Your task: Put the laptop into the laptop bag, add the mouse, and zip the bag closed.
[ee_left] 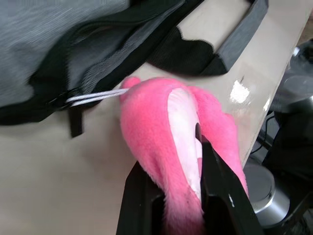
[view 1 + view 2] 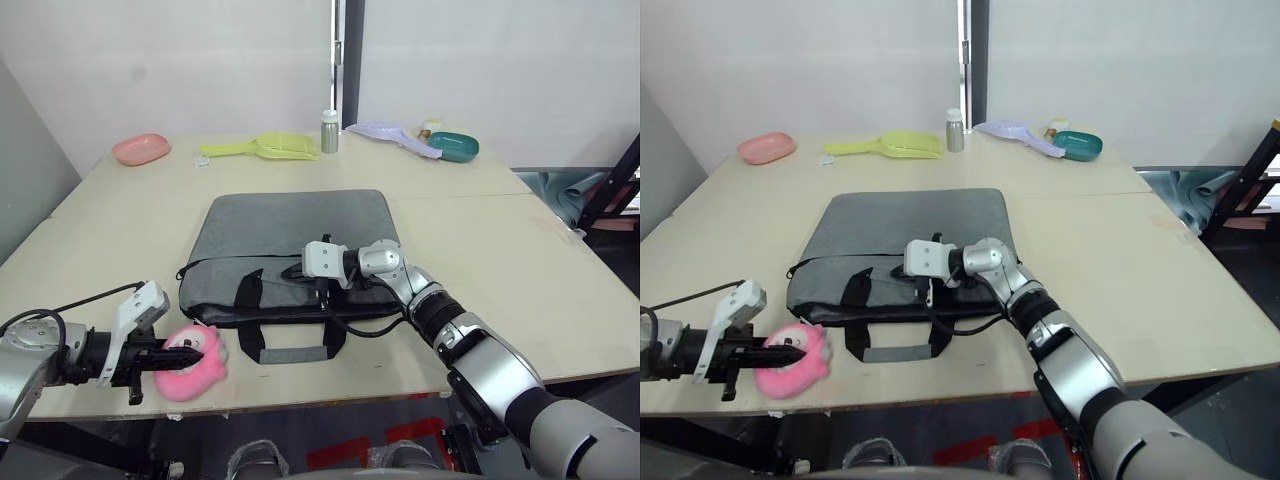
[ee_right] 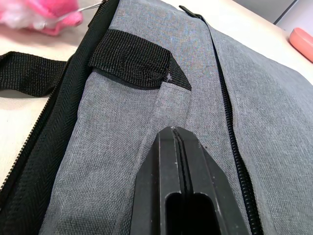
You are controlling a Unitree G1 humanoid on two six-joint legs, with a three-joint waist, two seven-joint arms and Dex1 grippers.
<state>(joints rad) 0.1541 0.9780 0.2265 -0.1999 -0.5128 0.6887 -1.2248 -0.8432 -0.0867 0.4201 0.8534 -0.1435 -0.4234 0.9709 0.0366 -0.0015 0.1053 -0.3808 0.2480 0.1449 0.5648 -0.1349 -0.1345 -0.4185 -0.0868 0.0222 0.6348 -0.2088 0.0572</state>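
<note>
The grey laptop bag [image 2: 290,228] lies flat in the middle of the table, its black handles [image 2: 285,340] toward the front edge. My right gripper [image 2: 293,271] is shut, its tips resting on the bag's grey fabric [image 3: 146,122] near a handle strap [image 3: 132,63]. My left gripper [image 2: 188,349] is shut on a round pink plush toy [image 2: 197,368] at the front left, just off the bag's corner. A zip pull with a white cord [image 1: 95,98] shows beside the toy. The laptop and the mouse are out of view.
Along the far edge stand a pink dish [image 2: 141,149], a yellow scoop [image 2: 262,147], a small bottle [image 2: 329,131], a lavender scoop [image 2: 390,134] and a teal bowl [image 2: 453,147]. The table's front edge [image 2: 330,395] runs just below the handles.
</note>
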